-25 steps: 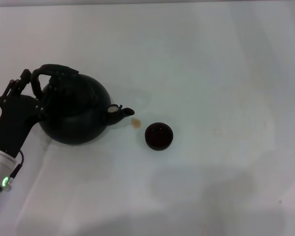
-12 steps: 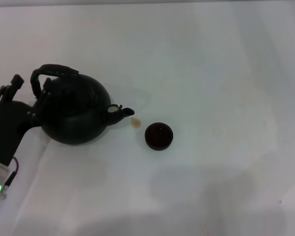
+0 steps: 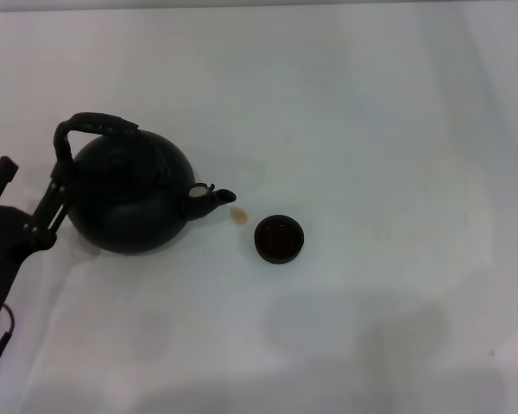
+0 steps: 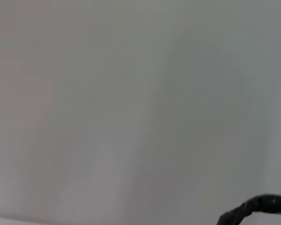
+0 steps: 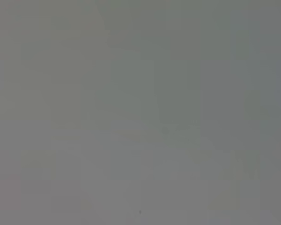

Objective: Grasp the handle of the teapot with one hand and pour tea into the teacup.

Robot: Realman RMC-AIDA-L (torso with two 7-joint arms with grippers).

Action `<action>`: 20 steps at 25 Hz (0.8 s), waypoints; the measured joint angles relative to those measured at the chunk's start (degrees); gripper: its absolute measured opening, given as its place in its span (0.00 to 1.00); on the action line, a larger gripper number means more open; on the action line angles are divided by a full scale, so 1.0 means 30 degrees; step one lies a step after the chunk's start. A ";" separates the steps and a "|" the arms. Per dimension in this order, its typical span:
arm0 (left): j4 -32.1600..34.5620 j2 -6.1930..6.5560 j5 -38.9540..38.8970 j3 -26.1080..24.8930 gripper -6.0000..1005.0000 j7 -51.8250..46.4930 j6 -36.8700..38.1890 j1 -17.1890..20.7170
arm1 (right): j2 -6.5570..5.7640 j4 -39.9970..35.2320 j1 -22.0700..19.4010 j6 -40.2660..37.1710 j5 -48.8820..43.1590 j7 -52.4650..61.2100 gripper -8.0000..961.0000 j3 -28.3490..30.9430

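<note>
While the teapot [image 3: 131,197] sits upright near the left edge of the white bench [image 3: 371,112], the scene reads so:
Teapot: spout toward the teacup, arched handle [image 3: 85,129] on the far-left side.
Teacup [image 3: 279,239]: near the bench's middle, apart from the spout.
Stain [image 3: 238,216]: small brown spot between spout and cup.
Left tool [image 3: 26,194]: fingers spread wide, holding nothing, just beside the pot's left side.
</note>
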 joint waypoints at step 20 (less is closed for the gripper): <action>0.0089 0.0038 -0.2998 -0.2002 0.77 0.0001 0.3955 0.2637 | 0.0605 -0.0437 0.0100 -0.0358 -0.0152 -0.0280 0.84 0.0118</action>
